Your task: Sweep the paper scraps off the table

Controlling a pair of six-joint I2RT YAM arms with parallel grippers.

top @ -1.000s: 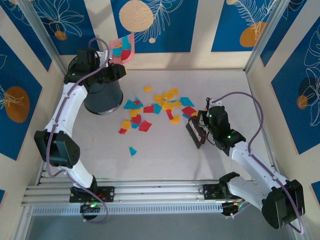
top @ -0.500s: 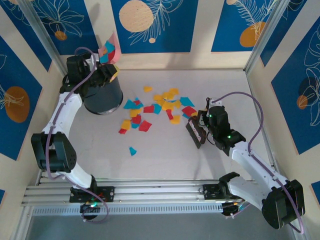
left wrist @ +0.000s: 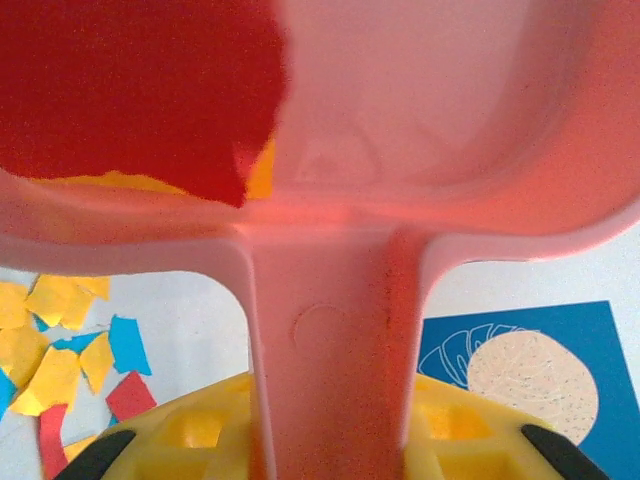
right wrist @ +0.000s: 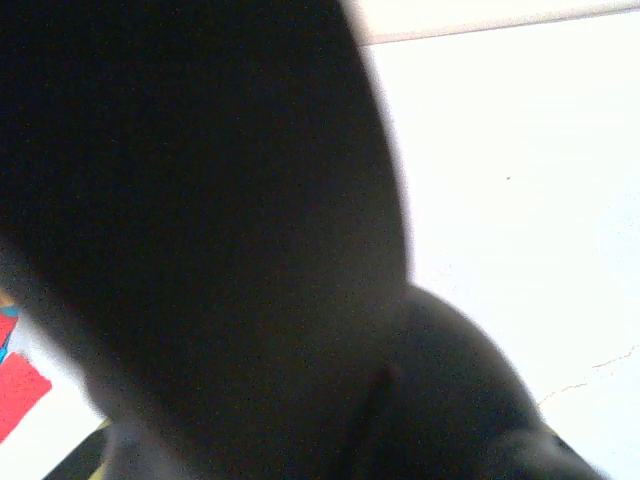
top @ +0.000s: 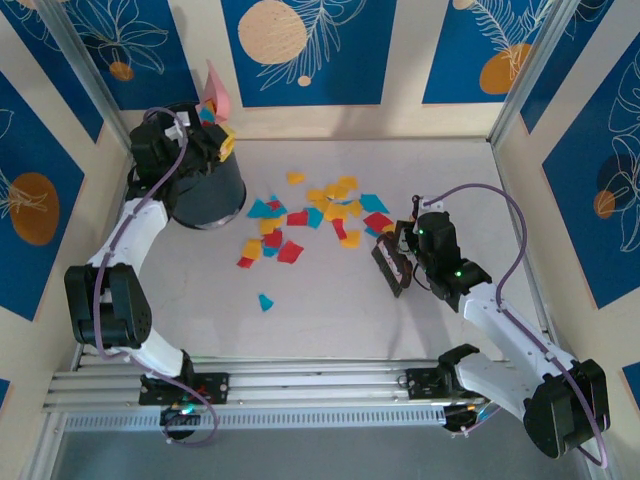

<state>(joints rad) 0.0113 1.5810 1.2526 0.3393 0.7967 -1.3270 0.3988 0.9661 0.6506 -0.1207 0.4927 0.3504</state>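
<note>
Several red, orange-yellow and teal paper scraps (top: 320,215) lie scattered mid-table, with one teal bit (top: 265,301) nearer the front. My left gripper (top: 200,142) is shut on the handle of a pink dustpan (top: 215,90), tipped steeply upward above a black bin (top: 208,192). In the left wrist view the yellow fingers (left wrist: 200,435) clamp the handle (left wrist: 330,340), and a red scrap (left wrist: 130,90) with yellow bits lies in the pan. My right gripper (top: 412,248) is shut on a dark brush (top: 390,268) just right of the scraps; the brush (right wrist: 200,200) looms dark and blurred in the right wrist view.
The table (top: 330,320) is bounded by patterned walls at back and sides and aluminium rails (top: 300,385) at the front. The bin stands in the far left corner. Bare surface lies in front of the scraps and at the right (right wrist: 520,150).
My left arm has swung the dustpan left and tipped it up more steeply over the bin. The right arm and brush have not moved.
</note>
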